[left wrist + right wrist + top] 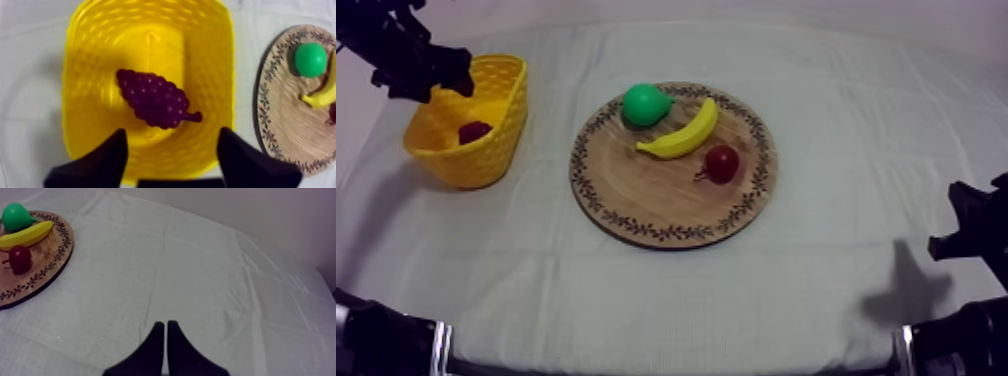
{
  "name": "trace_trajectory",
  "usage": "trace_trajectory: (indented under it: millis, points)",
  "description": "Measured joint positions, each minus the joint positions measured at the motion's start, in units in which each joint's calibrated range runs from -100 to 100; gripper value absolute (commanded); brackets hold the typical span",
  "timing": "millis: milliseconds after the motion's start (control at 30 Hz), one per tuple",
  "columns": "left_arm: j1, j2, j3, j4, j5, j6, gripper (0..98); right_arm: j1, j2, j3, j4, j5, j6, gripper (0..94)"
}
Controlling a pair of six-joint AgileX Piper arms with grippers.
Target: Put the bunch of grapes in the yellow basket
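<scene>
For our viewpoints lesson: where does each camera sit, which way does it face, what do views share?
Top view: above the table, slanting down; left claw over the yellow basket, right claw low at right.
Left wrist view: on the left arm, facing down at the grapes in the basket; fingers open.
Right wrist view: on the right arm, facing across the table; fingers shut.
Shared: all show the wooden board.

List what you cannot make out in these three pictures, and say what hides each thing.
1. Top view: most of the grapes are sunk behind the basket wall, and just a dark patch shows.
2. Left wrist view: nearly all of the small red fruit and part of the board are cut off by the picture's edge.
3. Right wrist view: part of the board is cut off by the picture's edge.
</scene>
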Motion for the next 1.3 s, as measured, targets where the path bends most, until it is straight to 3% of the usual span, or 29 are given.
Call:
trace_trajectory:
  millis: [267, 533, 833, 1067, 1200, 1300]
  points:
    - [1.0, -5.5, 6.5, 1.33, -4.1, -0.6, 31.2, 0.0, 0.0, 0.0, 0.0, 0.0, 0.0, 0.3]
    - [0.2, -12.6, 17.1, 3.03, -12.6, -2.1, 26.0, 0.0, 0.0, 0.0, 0.0, 0.0, 0.0, 0.3]
    - [-3.0, -22.5, 35.2, 6.78, -29.5, -9.5, 20.2, 0.0, 0.0, 0.0, 0.0, 0.0, 0.0, 0.3]
    - [-3.6, -34.0, 50.5, 6.30, -41.0, -11.9, 14.1, 0.0, 0.0, 0.0, 0.0, 0.0, 0.0, 0.3]
    - [-3.3, -41.6, 57.3, 3.54, -42.2, -9.8, 12.2, 0.0, 0.0, 0.0, 0.0, 0.0, 0.0, 0.3]
    - [-3.2, -47.5, 62.0, 2.52, -42.4, -8.1, 9.0, 0.0, 0.0, 0.0, 0.0, 0.0, 0.0, 0.3]
